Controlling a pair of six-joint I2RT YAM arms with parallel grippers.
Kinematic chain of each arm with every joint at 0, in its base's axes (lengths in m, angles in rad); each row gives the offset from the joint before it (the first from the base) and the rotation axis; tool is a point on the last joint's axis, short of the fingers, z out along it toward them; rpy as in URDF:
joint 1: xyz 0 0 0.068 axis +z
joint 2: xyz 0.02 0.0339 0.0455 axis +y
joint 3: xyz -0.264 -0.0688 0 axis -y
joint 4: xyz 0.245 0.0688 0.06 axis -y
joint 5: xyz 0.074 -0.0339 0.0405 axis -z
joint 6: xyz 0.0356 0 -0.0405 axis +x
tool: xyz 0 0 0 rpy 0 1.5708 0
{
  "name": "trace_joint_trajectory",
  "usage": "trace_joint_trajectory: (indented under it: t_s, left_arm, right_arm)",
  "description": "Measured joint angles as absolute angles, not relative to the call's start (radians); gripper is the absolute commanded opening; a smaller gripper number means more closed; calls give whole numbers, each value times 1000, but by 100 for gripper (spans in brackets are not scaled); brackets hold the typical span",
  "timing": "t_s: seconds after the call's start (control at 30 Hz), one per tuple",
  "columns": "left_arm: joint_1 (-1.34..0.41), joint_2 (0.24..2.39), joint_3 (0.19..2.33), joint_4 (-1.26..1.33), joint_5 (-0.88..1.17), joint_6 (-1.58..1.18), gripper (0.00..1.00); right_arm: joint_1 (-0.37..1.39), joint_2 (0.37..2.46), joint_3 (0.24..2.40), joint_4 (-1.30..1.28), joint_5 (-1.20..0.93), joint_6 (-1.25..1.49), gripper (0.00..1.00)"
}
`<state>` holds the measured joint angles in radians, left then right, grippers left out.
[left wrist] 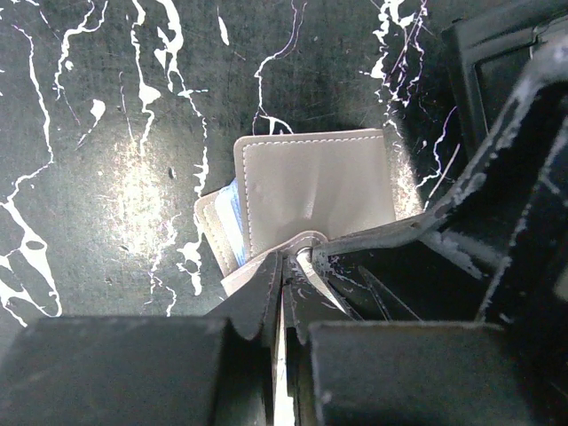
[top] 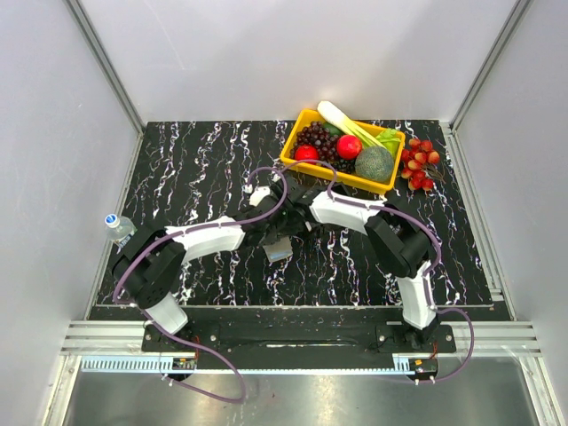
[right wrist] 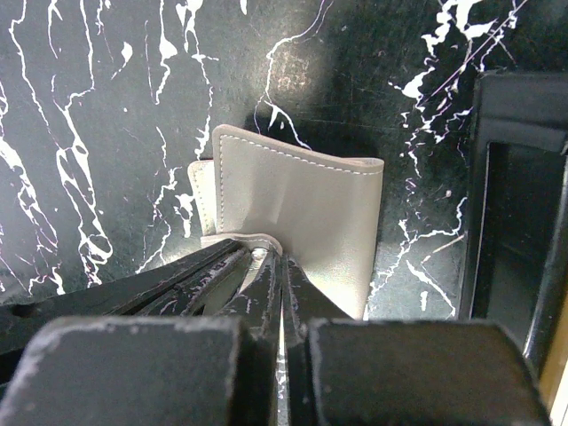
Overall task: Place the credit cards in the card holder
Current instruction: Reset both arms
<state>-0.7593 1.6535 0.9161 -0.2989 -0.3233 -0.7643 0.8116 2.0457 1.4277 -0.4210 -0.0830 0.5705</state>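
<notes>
The card holder (top: 278, 251) is a grey stitched case lying on the black marbled table between the two arms. It fills the middle of the left wrist view (left wrist: 315, 186) and of the right wrist view (right wrist: 302, 204). Its flap is curled up over the fingertips, with a metal snap (left wrist: 306, 253) showing. My left gripper (left wrist: 284, 262) is shut, and a thin light strip of the flap sits between its fingers. My right gripper (right wrist: 282, 262) is shut and presses against the flap beside the left one. A card edge with blue (left wrist: 229, 213) sticks out of the holder's left side. No loose cards show.
A black rectangular tray (right wrist: 519, 222) lies right of the holder and also shows in the left wrist view (left wrist: 488, 62). A yellow basket (top: 306, 120) of fruit and vegetables and red fruit (top: 419, 164) sit at the back right. A small bottle (top: 118, 226) stands at the left edge.
</notes>
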Motion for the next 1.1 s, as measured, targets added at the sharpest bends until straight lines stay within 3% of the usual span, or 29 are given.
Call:
trace_joint_trajectory:
  t_s: [0.37,0.43,0.5,0.57,0.63,0.7,0.77,1.1]
  left_arm:
    - [-756,1657,916,-292,-318,-768,4]
    - [-756,1653,912,-289,-318,-766,8]
    - [-758,1643,899,-271,-319,-751,19]
    - [-761,1626,878,-245,-327,-731,44]
    - [-759,1591,850,-234,-331,-717,66]
    - [-751,1543,817,-242,-340,-696,82]
    - [-733,1467,790,-255,-348,-683,99]
    - [-646,1174,788,-271,-398,-667,99]
  right_arm:
    - [800,2081,1484,-478,-125,551,0]
    - [799,2080,1483,-478,-125,550,7]
    - [799,2070,1468,-460,-121,550,12]
    - [801,2051,1439,-429,-113,551,22]
    - [804,2017,1388,-377,-100,547,43]
    - [803,1968,1324,-334,-80,535,64]
    - [796,1897,1246,-287,-62,516,78]
    - [748,1437,989,-92,7,454,91]
